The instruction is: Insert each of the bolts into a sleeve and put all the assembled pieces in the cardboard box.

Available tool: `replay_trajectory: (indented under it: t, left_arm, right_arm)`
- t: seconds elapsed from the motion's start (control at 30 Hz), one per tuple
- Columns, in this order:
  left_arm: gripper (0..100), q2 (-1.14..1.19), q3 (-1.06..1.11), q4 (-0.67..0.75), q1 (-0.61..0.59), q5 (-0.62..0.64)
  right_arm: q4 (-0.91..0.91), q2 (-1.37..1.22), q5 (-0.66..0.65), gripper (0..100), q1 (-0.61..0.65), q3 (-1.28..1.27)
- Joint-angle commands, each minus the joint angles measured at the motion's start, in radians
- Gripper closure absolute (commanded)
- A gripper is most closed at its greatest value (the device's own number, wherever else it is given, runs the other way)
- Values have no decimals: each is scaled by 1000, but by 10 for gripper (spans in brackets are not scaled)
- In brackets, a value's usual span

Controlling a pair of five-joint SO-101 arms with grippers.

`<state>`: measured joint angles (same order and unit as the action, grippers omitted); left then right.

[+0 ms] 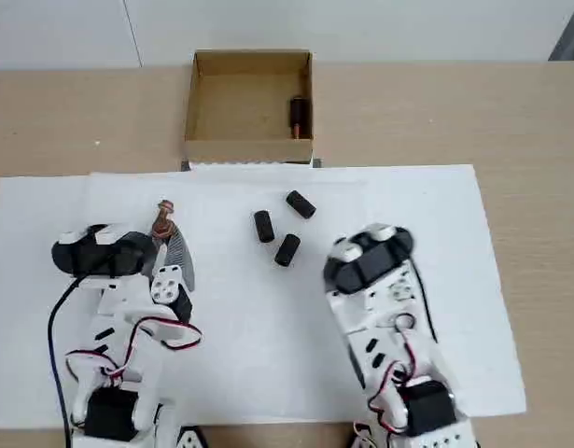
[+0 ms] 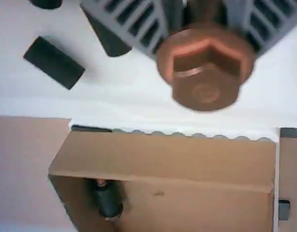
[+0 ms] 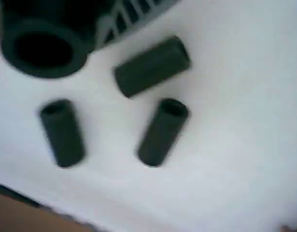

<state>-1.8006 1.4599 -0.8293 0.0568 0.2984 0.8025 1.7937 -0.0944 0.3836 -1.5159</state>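
Note:
My left gripper point(image 2: 202, 26) is shut on a copper bolt point(image 2: 205, 72), whose hex head points toward the cardboard box point(image 2: 162, 159). From above, that bolt point(image 1: 163, 222) sticks out of the left gripper point(image 1: 169, 245) over the left part of the white sheet. My right gripper point(image 3: 56, 29) is shut on a black sleeve point(image 3: 42, 46), with its open end facing the camera. Three more black sleeves point(image 1: 301, 204) point(image 1: 263, 226) point(image 1: 287, 249) lie loose mid-sheet, between the arms. The cardboard box point(image 1: 204, 103) stands at the back with one assembled piece point(image 1: 297, 117) inside.
A white paper sheet point(image 1: 268, 327) covers the work area on the tan table point(image 1: 529, 121). The right arm's wrist point(image 1: 369, 254) sits just right of the loose sleeves. The box touches the sheet's far edge.

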Motion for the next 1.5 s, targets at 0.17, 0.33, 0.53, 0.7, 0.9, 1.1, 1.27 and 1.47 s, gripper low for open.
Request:
replay_trajectory:
  t: [0.17, 0.33, 0.53, 0.7, 0.9, 1.1, 1.27, 1.47]
  left_arm:
    - [994, -18, 38, 167, 77, 230]
    - [994, -17, 47, 222, 187, 391]
    - [994, -17, 47, 255, 255, 454]
    - [994, -17, 47, 255, 269, 459]
    - [994, -17, 47, 255, 281, 459]
    - [994, -17, 44, 256, 350, 459]
    - [994, -17, 47, 284, 348, 456]
    - [994, -17, 101, 353, 348, 382]
  right_arm:
    - [-182, -1, 9, 996, 165, -112]
    - [-249, -1, 9, 996, 248, -167]
    - [-259, -1, 2, 996, 303, -167]
    - [-251, -5, -23, 996, 314, -167]
    - [-251, -8, -97, 996, 314, -169]
    - [-251, -8, -98, 996, 314, -169]
    - [-251, -5, -98, 996, 317, -169]
    - [-251, -2, -100, 996, 335, -167]
